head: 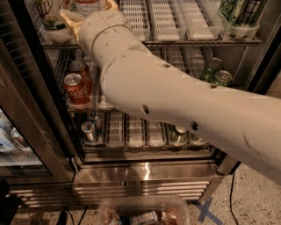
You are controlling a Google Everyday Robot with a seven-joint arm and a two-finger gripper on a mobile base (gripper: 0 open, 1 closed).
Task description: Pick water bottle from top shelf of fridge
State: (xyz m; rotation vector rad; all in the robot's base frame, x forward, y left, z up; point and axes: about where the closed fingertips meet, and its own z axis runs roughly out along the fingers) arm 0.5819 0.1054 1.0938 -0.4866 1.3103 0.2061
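Far left: one white-and-green printed bottle [47, 13] on the grey wire top shelf [197, 26] with white slotted lanes.
Below: two red cans [73, 88] (one behind the other).
Gripper: the tan gripper [90, 13] is right up at the one clear ribbed water bottle [86, 4] on the top shelf's left. Gripping or loose? Cannot tell.
Right: two green cans [213, 68].

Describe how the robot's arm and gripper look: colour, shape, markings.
The arm is thick, smooth and cream-white, built of rounded segments with seams and a few small dark holes; no cables show. The gripper, up at the top shelf, is pale yellowish-tan.
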